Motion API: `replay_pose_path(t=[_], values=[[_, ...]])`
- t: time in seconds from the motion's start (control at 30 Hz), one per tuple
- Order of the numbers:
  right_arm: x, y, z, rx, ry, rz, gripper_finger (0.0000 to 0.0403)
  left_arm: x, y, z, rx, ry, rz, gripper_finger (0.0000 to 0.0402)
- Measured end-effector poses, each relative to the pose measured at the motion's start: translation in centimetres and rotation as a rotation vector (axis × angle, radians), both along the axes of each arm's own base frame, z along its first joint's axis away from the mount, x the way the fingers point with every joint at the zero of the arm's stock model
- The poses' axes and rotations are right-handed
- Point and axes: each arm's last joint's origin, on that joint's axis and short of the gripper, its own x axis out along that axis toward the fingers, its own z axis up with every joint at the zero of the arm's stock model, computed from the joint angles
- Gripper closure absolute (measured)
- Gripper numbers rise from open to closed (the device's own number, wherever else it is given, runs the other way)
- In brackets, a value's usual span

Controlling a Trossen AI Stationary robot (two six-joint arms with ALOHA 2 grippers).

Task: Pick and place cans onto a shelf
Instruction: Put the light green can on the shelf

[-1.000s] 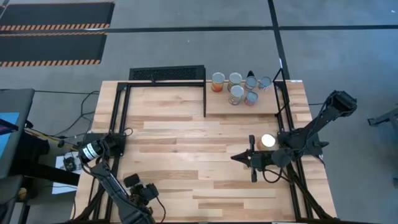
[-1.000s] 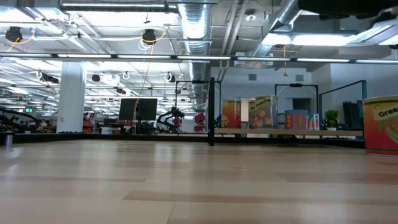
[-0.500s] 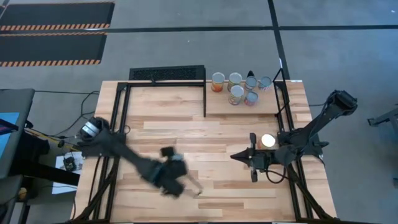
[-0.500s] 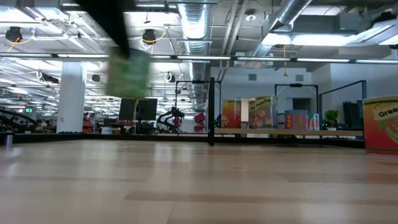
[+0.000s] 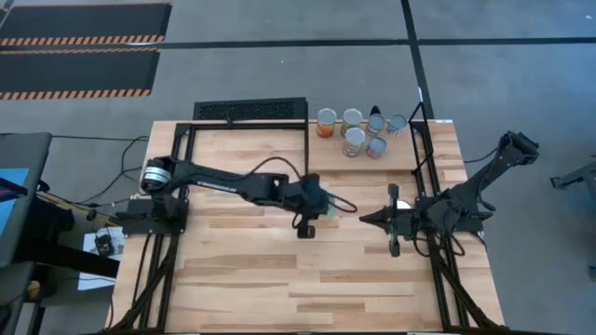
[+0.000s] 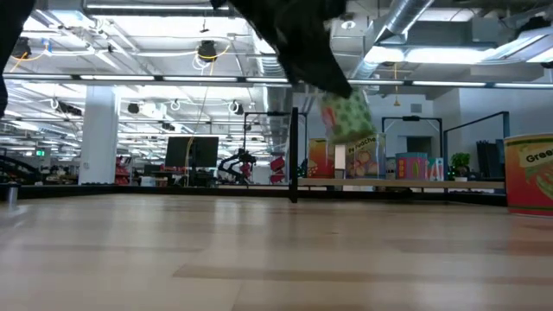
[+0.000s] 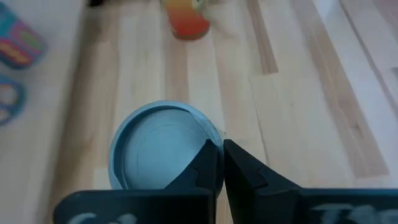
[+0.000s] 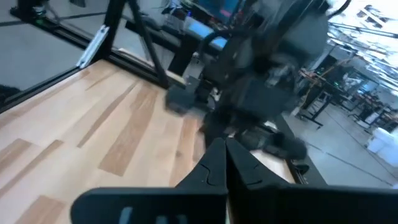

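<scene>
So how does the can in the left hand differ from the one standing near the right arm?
The held can hangs tilted above the table, pinched in the left hand; the other can stands upright on it, untouched. The held can's label is green, the other's orange and red. Both are small tins.

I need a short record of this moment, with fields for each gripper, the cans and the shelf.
left gripper: over the middle of the table, shut on green can, which is lifted clear of the table
right gripper: shut, empty, at the table's right side
shelf: six cans stand near its far edge
</scene>
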Motion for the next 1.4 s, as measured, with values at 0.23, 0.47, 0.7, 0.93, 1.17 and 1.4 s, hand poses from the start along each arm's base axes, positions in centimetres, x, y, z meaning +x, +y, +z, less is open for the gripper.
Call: replay_pose_path(t=[0.23, 0.47, 0.7, 0.93, 1.17, 1.4], values=[[0.0, -0.9, -0.8, 0.031, 0.013, -0.046, 0.0397, 2.2, 0.9, -4.7, 0.004, 0.046, -0.043, 0.0401], [0.0, -0.9, -0.9, 0.077, 0.022, -0.054, 0.0396, 3.2, 0.9, -7.1, -0.003, 0.052, -0.033, 0.0401], [0.1, -0.9, -1.1, 0.082, 0.033, -0.058, 0.0395, 3.3, 0.9, -7.2, -0.030, 0.051, 0.005, 0.0385], [0.0, -0.8, -1.3, 0.108, 0.043, -0.058, 0.0395, 3.3, 0.8, -7.1, -0.030, 0.049, -0.007, 0.0326], [0.0, -0.8, -2.1, 0.124, 0.107, -0.075, 0.0395, 2.5, -0.2, -4.8, -0.008, 0.003, -0.072, 0.0319], [1.3, -0.7, -4.1, 0.121, 0.213, -0.136, 0.0394, -0.3, -2.4, -6.1, -0.094, -0.094, -0.152, 0.0391]])
